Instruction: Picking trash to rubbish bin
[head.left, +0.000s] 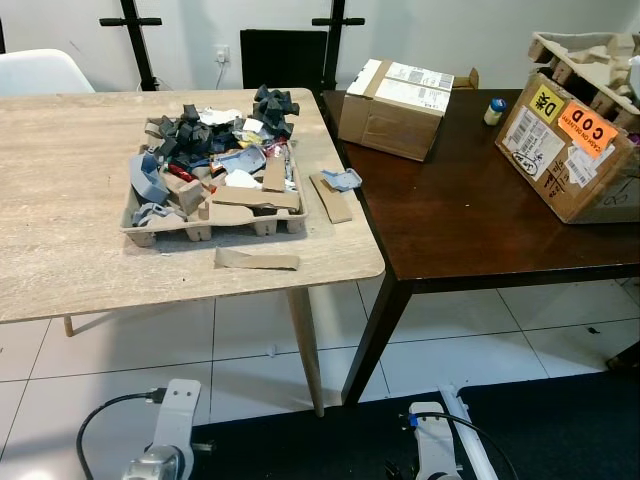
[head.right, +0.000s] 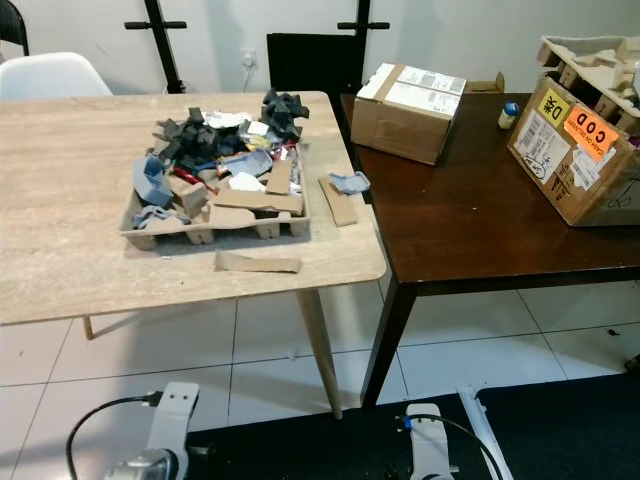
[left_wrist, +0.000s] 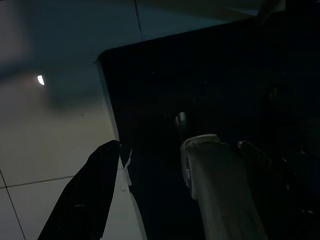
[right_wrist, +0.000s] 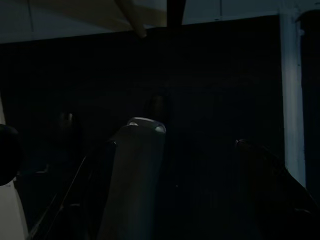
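The left pincer (left_wrist: 150, 195) hangs low over the floor, fingers apart and empty. Well ahead and above it, the trash-filled cardboard tray (head.left: 212, 222) sits untouched on the light wooden surface (head.left: 70, 180). The right pincer (right_wrist: 200, 185) hangs apart too; nothing is binned yet.

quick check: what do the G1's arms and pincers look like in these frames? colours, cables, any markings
Both arms are silver-grey metal with rounded housings. A black cable loops off the left arm; the right arm has a black cable too, with a small blue fitting at its top. No markings are legible. In the dim wrist views, the left pincer and right pincer look to have long dark fingers.
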